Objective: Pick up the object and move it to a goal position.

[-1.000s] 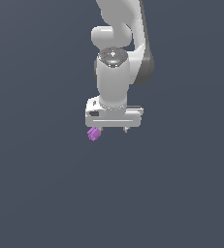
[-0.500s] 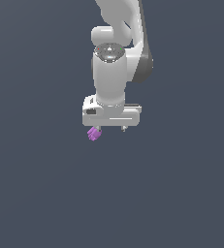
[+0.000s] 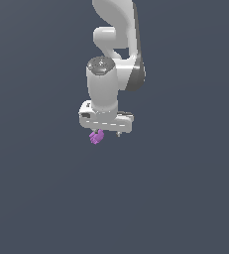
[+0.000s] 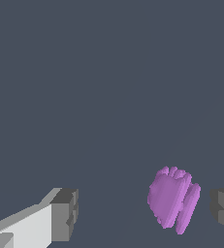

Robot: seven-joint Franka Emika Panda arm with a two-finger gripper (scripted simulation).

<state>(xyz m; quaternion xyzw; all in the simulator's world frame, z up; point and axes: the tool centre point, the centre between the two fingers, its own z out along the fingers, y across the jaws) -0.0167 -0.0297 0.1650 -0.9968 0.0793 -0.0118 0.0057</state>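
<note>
Well, the tool [image 4: 145, 213] stands spread wide, and the purple block [image 4: 172, 203] sits between its fingers [image 4: 65, 214], nearer one pad than the other, touching neither; outside, it shows just under the tool.

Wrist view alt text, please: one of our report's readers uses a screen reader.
A small bright purple, lumpy, ridged object sits between the gripper's two dark fingertips, much nearer one fingertip than the other, with a gap visible on both sides, so the gripper is open. Everything behind is plain dark grey-blue.
</note>
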